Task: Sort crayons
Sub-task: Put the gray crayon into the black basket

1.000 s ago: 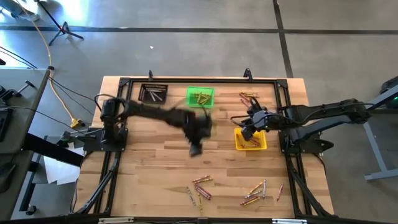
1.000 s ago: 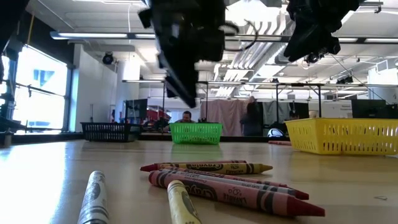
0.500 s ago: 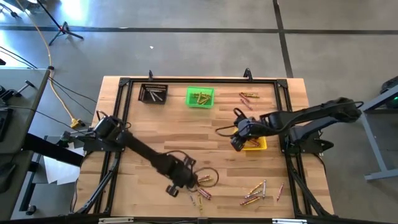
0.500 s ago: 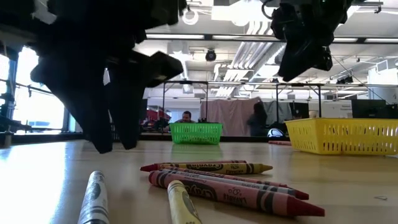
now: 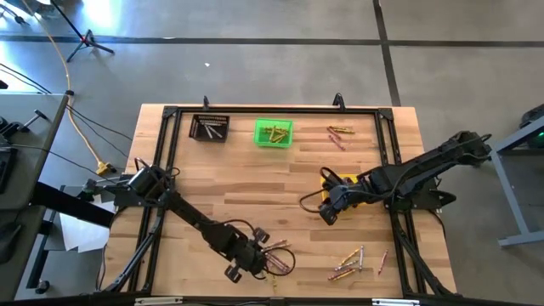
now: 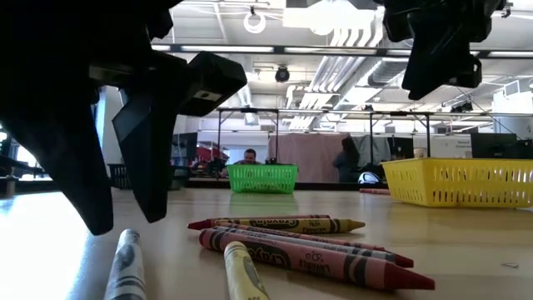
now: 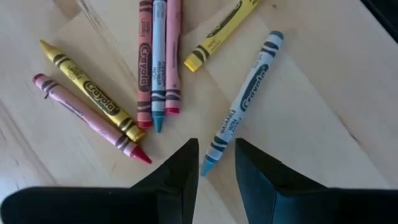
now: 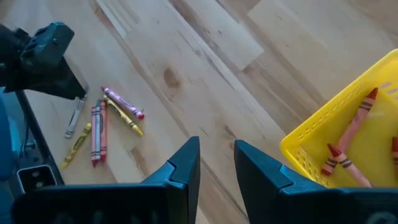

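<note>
Reaching low over the near edge of the table (image 5: 221, 183), the left gripper (image 7: 216, 167) hangs just above a loose cluster of crayons (image 7: 149, 68), fingers slightly apart with nothing between them. A blue-grey crayon (image 7: 244, 102) lies with its tip pointing into that gap; its wrapper reads "Crayola", smaller print unreadable. Beside it: a yellow crayon (image 7: 87, 90) and a pink-red one (image 7: 84, 118) lying side by side and touching, the yellow one marked "Crayola"; then a reddish one, a grey-blue one and a pink one lying parallel, and another yellow crayon (image 7: 217, 34) angled away. In the low view the wrappers on the yellow (image 6: 279, 223) and red (image 6: 316, 260) crayons show "Crayola" too.

Right gripper (image 8: 216, 163) is off the table surface, near the yellow bin (image 8: 348, 134), fingers apart, empty. Reddish crayons (image 8: 348, 146) lie inside that bin; no readable text on them there.

High view: green bin (image 5: 273, 133) at the far side holds yellow-gold crayons, black bin (image 5: 210, 128) next to it holds greyish ones. A few crayons (image 5: 337, 133) lie loose at the far right, another scatter (image 5: 353, 262) near the front right, well apart from the left gripper's cluster.

A person shows beyond the table in the low view, behind the green bin.
</note>
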{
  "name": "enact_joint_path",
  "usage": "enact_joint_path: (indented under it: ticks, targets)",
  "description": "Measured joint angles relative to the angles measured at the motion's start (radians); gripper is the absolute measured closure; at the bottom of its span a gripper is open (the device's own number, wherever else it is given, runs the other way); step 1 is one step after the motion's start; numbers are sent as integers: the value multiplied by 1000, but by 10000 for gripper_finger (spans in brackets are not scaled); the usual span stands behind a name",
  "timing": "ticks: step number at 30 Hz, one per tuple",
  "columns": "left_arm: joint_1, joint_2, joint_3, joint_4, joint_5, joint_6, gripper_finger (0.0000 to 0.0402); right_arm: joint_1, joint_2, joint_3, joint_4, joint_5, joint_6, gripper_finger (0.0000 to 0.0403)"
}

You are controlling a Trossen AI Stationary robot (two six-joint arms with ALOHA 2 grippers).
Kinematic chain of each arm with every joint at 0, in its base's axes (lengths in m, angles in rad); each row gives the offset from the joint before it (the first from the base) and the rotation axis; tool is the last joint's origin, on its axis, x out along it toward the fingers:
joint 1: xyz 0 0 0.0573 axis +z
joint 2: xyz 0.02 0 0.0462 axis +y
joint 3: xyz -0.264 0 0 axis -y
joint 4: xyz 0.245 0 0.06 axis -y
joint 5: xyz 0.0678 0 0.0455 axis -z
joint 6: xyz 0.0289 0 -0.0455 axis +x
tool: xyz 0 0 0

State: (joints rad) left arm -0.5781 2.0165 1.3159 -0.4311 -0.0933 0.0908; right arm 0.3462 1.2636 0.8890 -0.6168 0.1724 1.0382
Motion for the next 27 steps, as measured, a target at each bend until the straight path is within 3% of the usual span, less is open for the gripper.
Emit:
enact_joint_path:
  ticks: [13,19,27]
  targets:
    - [5,47,3,68,108,-3,312,50,0,0,-11,61,36,318]
    - [3,66,4,65,69,-76,314,49,0,0,-21,62,35,318]
    - [14,66,3,62,123,-339,394,48,0,0,-46,63,7,318]
